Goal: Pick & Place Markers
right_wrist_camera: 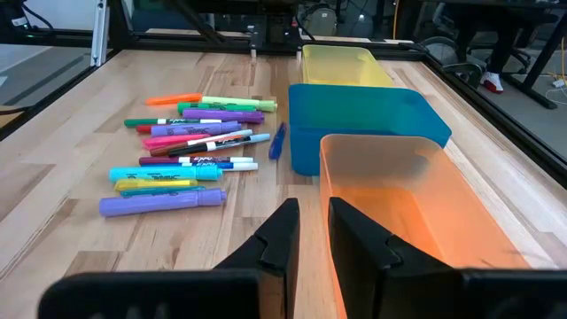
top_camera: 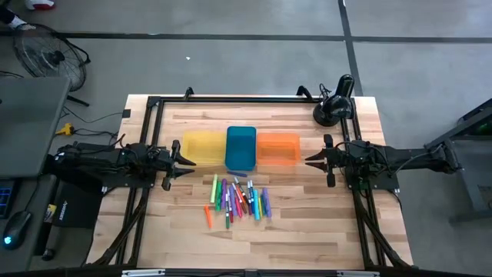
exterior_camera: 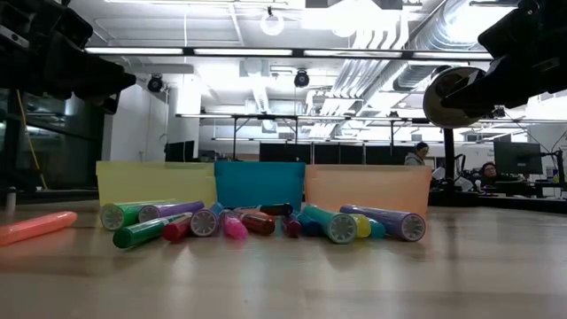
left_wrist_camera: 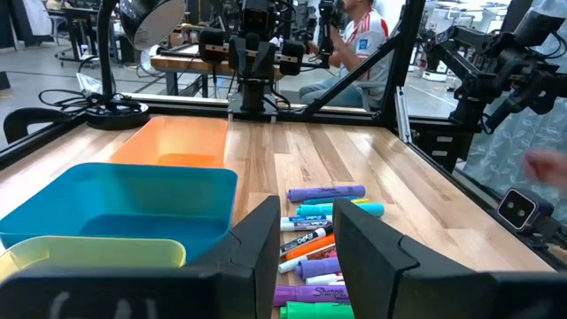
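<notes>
The markers (top_camera: 237,200) lie in a loose pile on the wooden table, near of three trays; they also show in the low view (exterior_camera: 257,221), the left wrist view (left_wrist_camera: 321,239) and the right wrist view (right_wrist_camera: 190,151). One orange marker (top_camera: 207,216) lies apart at the pile's left. My left gripper (top_camera: 187,162) hovers left of the yellow tray (top_camera: 203,146), fingers slightly apart (left_wrist_camera: 306,244). My right gripper (top_camera: 311,159) hovers right of the orange tray (top_camera: 277,148), fingers slightly apart (right_wrist_camera: 313,232). Neither touches anything.
Yellow, blue (top_camera: 241,146) and orange trays stand side by side across the table's middle. A black lamp-like stand (top_camera: 334,108) sits at the far right corner. A black frame rims the table. Bare wood lies near of the pile. People sit in the room beyond.
</notes>
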`<move>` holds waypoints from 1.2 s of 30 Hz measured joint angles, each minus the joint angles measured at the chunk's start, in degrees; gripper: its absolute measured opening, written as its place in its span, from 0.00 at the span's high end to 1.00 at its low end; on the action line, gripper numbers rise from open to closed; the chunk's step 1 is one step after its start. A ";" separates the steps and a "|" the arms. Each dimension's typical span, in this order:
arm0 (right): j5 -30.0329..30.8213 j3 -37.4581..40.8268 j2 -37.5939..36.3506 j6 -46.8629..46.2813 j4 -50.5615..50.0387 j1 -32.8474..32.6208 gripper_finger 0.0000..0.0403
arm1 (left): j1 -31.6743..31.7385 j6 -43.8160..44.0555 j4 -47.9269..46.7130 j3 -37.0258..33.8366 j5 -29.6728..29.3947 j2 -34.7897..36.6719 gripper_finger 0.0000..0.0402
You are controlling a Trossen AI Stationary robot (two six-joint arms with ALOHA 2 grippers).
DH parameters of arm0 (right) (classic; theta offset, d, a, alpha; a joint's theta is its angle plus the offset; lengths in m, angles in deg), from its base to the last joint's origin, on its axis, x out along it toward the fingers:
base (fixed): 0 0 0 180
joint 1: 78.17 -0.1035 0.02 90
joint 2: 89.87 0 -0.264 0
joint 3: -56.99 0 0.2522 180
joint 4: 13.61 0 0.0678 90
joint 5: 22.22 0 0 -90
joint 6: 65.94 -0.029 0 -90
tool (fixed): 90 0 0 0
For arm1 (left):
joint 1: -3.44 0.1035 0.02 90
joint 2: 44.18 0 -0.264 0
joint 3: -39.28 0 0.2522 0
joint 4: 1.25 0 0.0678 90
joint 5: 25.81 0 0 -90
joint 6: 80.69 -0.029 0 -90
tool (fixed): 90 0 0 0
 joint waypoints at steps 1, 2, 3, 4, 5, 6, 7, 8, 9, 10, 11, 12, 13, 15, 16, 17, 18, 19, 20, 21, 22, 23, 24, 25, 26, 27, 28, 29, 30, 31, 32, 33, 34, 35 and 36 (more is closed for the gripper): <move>0.00 0.00 0.02 0.00 0.00 0.00 0.87 | 0.00 0.00 -0.02 -0.02 0.00 0.02 0.74; 0.00 0.00 0.01 0.00 -0.01 0.01 0.87 | 0.00 0.00 -0.02 0.00 0.02 0.00 0.74; 0.00 0.01 0.00 0.01 -0.02 0.00 0.87 | -0.01 0.00 -0.01 -0.01 0.00 0.01 0.74; 0.00 0.01 0.00 -0.01 0.00 0.01 0.87 | 0.00 0.00 -0.01 -0.02 0.00 0.00 0.74; 0.00 0.01 0.00 -0.01 -0.02 0.01 0.87 | 0.00 0.00 -0.01 -0.02 0.02 0.01 0.74; 0.02 0.01 0.00 -0.01 0.00 0.01 0.87 | 0.00 0.00 -0.02 -0.01 0.01 0.01 0.74; 0.00 0.00 0.02 -0.01 -0.01 -0.01 0.87 | -0.01 0.00 -0.01 0.00 0.01 0.01 0.74; 0.00 0.01 0.00 -0.01 0.00 0.00 0.87 | 0.00 0.00 0.00 -0.02 0.00 0.02 0.74; 0.00 0.01 0.02 0.00 -0.01 0.01 0.87 | 0.00 0.00 0.00 0.00 0.00 0.02 0.74; 0.00 0.01 0.00 0.00 0.00 0.01 0.87 | -0.02 0.00 -0.01 -0.01 0.01 0.01 0.74; 0.01 -0.01 0.01 0.00 0.00 0.01 0.87 | 0.00 0.00 -0.02 -0.02 0.00 0.02 0.74; 0.00 0.00 0.00 -0.01 0.00 0.00 0.87 | -0.01 0.00 -0.02 -0.01 0.00 0.00 0.74; 0.00 0.01 0.02 -0.01 0.00 0.01 0.87 | -0.01 0.00 0.00 0.00 0.00 0.02 0.74; 0.02 0.01 0.01 0.00 0.00 0.00 0.87 | 0.00 0.00 -0.01 0.00 0.01 0.02 0.74; 0.00 -0.01 0.02 -0.01 0.00 0.01 0.87 | 0.00 0.00 -0.02 -0.02 0.01 0.00 0.74; 0.01 0.01 0.01 0.01 0.00 0.00 0.87 | 0.00 0.00 -0.01 -0.02 0.00 0.00 0.74; 0.00 0.01 0.00 0.01 0.00 0.01 0.87 | 0.00 0.00 -0.01 -0.02 0.00 0.00 0.74; 0.01 0.00 0.01 0.00 0.00 0.01 0.87 | 0.00 0.00 -0.01 -0.01 0.00 0.01 0.74; 0.00 0.01 0.00 0.00 0.00 0.01 0.87 | 0.00 0.00 -0.01 0.00 0.00 0.01 0.74; 0.02 0.01 0.00 -0.01 0.00 0.01 0.87 | -0.01 0.00 -0.01 0.00 0.00 0.01 0.74; 0.00 0.01 0.02 -0.01 0.00 0.01 0.87 | -0.01 0.00 -0.02 0.00 0.00 0.02 0.74; 0.01 0.00 0.00 -0.13 0.00 0.00 0.87 | 0.00 0.00 -0.02 0.00 0.00 0.02 0.74; 0.02 0.00 0.01 -0.21 0.00 -0.01 0.87 | 0.00 0.00 -0.02 -0.02 0.00 0.00 0.74; 0.02 0.01 0.02 -0.48 0.00 -0.01 0.87 | -0.01 0.00 -0.02 -0.01 0.00 0.02 0.74; -0.08 0.01 0.02 -1.41 0.00 0.01 0.87 | -0.01 0.00 -0.02 0.00 0.00 0.02 0.74; -0.18 0.00 0.01 -2.61 0.00 0.01 0.87 | 0.00 0.00 -0.02 0.00 0.00 0.00 0.74; -0.25 0.01 0.02 -3.91 0.00 0.00 0.87 | 0.00 0.00 -0.02 0.00 0.00 0.02 0.74; -0.25 0.01 0.00 -5.47 0.02 -0.01 0.87 | -0.01 0.00 -0.02 -0.02 0.00 0.01 0.74; -0.23 0.01 0.01 -7.34 0.06 0.01 0.87 | 0.00 0.00 -0.01 0.00 0.00 0.01 0.74; -0.24 -0.01 0.00 -9.17 0.12 0.01 0.87 | -0.02 0.00 -0.02 0.00 0.00 0.00 0.74; -0.22 -0.01 0.02 -10.66 0.16 0.01 0.87 | 0.00 0.00 -0.02 -0.02 0.00 0.02 0.74; -0.13 0.01 0.00 -11.78 0.20 -0.01 0.87 | 0.00 0.00 -0.02 -0.02 0.00 0.02 0.74; -0.09 0.01 0.02 -12.87 0.22 -0.01 0.87 | -0.01 0.00 -0.02 0.00 0.00 0.01 0.74; -0.13 0.01 0.02 -14.64 0.24 0.01 0.87 | 0.00 0.00 -0.01 -0.01 0.00 0.01 0.74; -0.27 0.00 0.01 -16.53 0.29 0.01 0.87 | 0.00 0.00 -0.02 0.00 0.00 0.02 0.74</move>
